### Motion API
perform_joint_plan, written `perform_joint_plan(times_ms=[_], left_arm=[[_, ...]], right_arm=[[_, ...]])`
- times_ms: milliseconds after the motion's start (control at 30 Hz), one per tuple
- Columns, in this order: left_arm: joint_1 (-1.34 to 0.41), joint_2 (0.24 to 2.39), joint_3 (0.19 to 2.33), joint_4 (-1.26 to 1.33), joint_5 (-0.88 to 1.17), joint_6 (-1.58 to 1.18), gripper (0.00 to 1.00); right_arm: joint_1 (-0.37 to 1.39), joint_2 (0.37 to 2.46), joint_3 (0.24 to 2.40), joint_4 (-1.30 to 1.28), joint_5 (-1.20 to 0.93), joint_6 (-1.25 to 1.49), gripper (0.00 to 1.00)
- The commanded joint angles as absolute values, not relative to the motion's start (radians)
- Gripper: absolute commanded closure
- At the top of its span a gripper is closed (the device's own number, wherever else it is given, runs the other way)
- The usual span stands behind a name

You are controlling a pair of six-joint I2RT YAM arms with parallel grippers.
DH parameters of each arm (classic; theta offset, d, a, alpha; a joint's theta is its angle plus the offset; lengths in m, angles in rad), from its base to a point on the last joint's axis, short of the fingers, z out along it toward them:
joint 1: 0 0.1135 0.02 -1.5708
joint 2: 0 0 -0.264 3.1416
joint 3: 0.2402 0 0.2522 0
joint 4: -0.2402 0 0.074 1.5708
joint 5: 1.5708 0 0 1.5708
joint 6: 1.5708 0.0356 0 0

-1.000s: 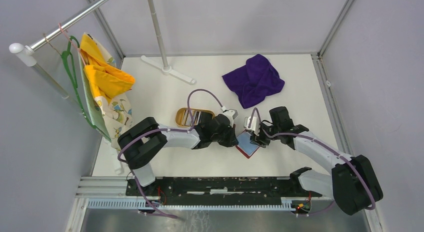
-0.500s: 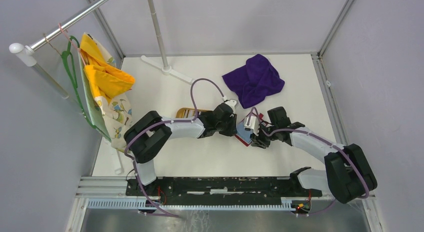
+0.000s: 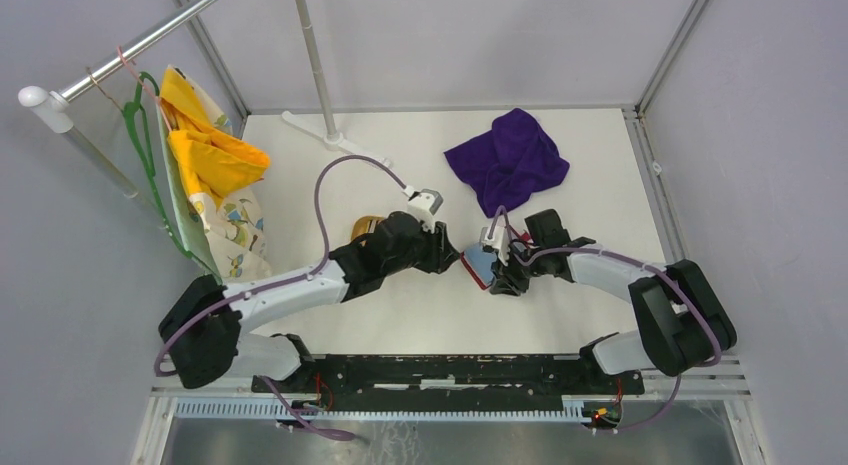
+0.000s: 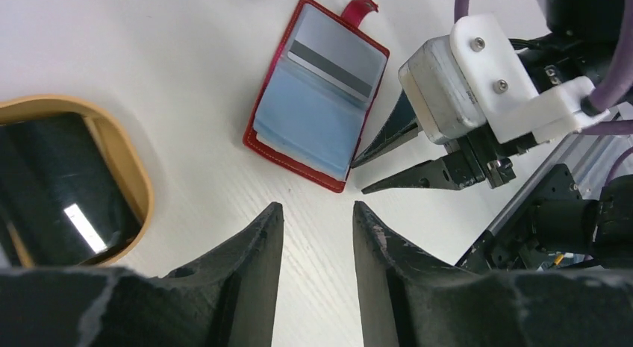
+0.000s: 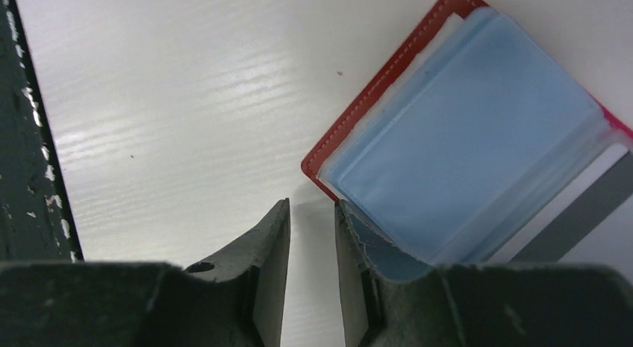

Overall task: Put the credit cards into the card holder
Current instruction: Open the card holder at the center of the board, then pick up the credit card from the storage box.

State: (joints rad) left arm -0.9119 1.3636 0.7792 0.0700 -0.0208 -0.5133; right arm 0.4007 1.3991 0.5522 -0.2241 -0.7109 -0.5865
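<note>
The red card holder lies open on the white table, blue plastic sleeves up; it also shows in the left wrist view and the right wrist view. A white card with a grey stripe sits in its far half. Black cards lie in the tan oval tray. My left gripper is open and empty, hovering just short of the holder. My right gripper is narrowly open with nothing between its fingers. One finger touches the holder's near corner, with the sleeve edge resting on it.
The tan tray is mostly hidden under my left arm. A purple cloth lies at the back right. A white stand base sits at the back. Clothes on a green hanger hang at the left.
The card holder has slid up and to the left with my right gripper at its corner. My left arm has stretched out, and its gripper has risen.
</note>
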Motion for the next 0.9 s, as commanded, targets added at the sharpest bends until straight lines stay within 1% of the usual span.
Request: perform_joint_plan(times_ms=[0,133,200,233,267,367,400,467,500,600,700,867], left_arm=[[-0.912,1.222,0.722,0.074,-0.142,-0.488,0.51],[-0.900,1.158,0.758,-0.120,-0.302,-0.454,0.40],[-0.868,1.162,0.797,-0.216,-0.354,-0.430,0.36],[-0.836,1.174,0.820,-0.251,-0.366,-0.412,0.33],[-0.805,1.192,0.840,-0.280,-0.362,-0.400,0.32],[-0.704,1.257,0.890,-0.322,-0.271,-0.374,0.32],[-0.683,1.280,0.902,-0.322,-0.238,-0.370,0.32],[-0.651,1.322,0.929,-0.320,-0.181,-0.354,0.31],[-0.641,1.350,0.945,-0.329,-0.159,-0.341,0.31],[-0.635,1.448,1.008,-0.375,-0.152,-0.300,0.31],[-0.635,1.512,1.062,-0.401,-0.143,-0.283,0.32],[-0.638,1.578,1.100,-0.426,-0.158,-0.294,0.37]], right_arm=[[0.427,1.417,0.639,-0.184,-0.826,-0.587,0.65],[0.430,1.378,0.750,-0.381,-0.906,-0.779,0.62],[0.431,1.329,0.792,-0.434,-0.897,-0.837,0.57],[0.429,1.309,0.808,-0.440,-0.890,-0.840,0.53],[0.429,1.296,0.832,-0.445,-0.882,-0.839,0.51],[0.424,1.305,0.901,-0.474,-0.896,-0.815,0.51],[0.416,1.314,0.907,-0.497,-0.924,-0.833,0.47],[0.389,1.323,0.890,-0.534,-0.942,-0.882,0.46],[0.368,1.319,0.866,-0.512,-0.951,-0.868,0.46],[0.314,1.302,0.800,-0.457,-0.995,-0.833,0.46],[0.301,1.304,0.808,-0.467,-0.988,-0.842,0.46],[0.293,1.302,0.801,-0.473,-0.984,-0.853,0.46]])
